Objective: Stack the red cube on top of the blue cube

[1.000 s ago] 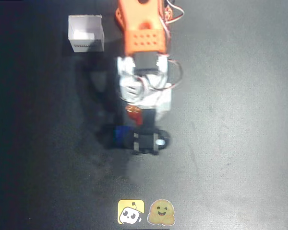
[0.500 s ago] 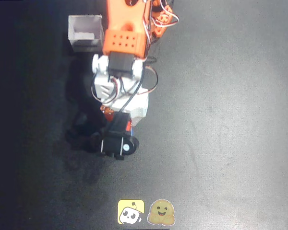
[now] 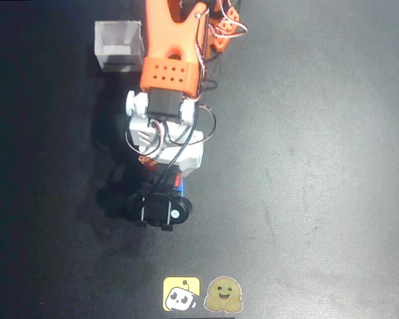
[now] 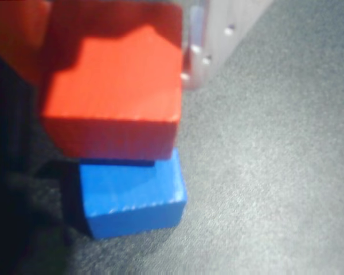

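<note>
Red cube [image 4: 112, 94] clamped in the gripper [image 4: 114, 86], filling the upper left of the wrist view, partly shaded. Directly beneath and toward the camera, blue cube [image 4: 132, 197] on the dark table [image 4: 275, 172]; overlapping in the picture, though contact between the two cannot be told. To the right of the red cube, a pale finger [image 4: 218, 28] pressed against its side.

Overhead, at far left the white box [image 3: 118, 45], well apart from the work; then the arm [image 3: 169, 80] reaching down the picture, a sliver of red [image 3: 177, 179] and blue [image 3: 181, 188] just visible under the wrist.

Judged best: square the red faces over the blue ones first, lower straight down until seated flat, then part the fingers gently and lift vertically, to avoid nudging the stack askew.
</note>
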